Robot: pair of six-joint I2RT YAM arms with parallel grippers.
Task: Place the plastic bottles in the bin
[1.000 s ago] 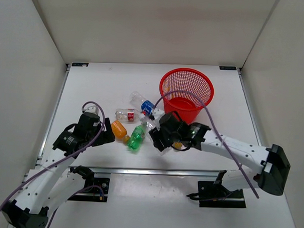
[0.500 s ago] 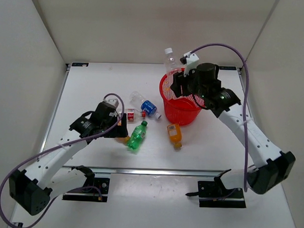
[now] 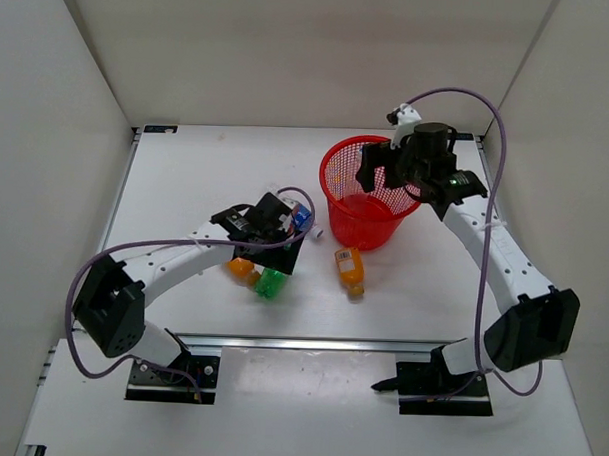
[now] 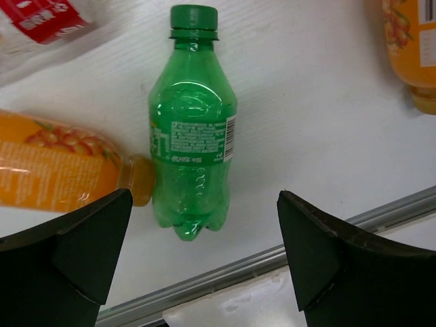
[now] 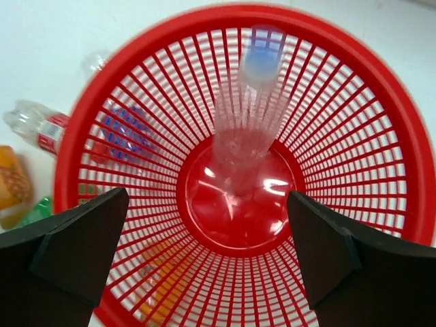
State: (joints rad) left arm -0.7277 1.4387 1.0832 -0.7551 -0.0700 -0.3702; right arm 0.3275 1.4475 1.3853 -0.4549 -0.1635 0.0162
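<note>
The bin (image 3: 337,211) is a round red mesh basket at the back right. My right gripper (image 3: 390,175) hangs open over it. In the right wrist view the gripper (image 5: 208,197) looks straight down into the bin (image 5: 381,225), where a plain clear bottle (image 5: 248,116), blurred, stands free of the fingers. My left gripper (image 3: 279,252) is open above the green bottle (image 3: 271,283). In the left wrist view the green bottle (image 4: 193,129) lies between the spread fingers of the left gripper (image 4: 204,197), untouched. An orange bottle (image 4: 61,167) lies against it on the left.
A second orange bottle (image 3: 350,271) lies in front of the bin. The red-labelled bottle (image 4: 48,20) and the blue-labelled bottle (image 5: 119,129) lie left of the bin, partly hidden under my left arm. A metal rail (image 4: 272,262) runs along the table's near edge.
My right gripper carried the clear bottle up over the bin and opened, and the bottle dropped inside. My left arm swung right to hover over the green bottle.
</note>
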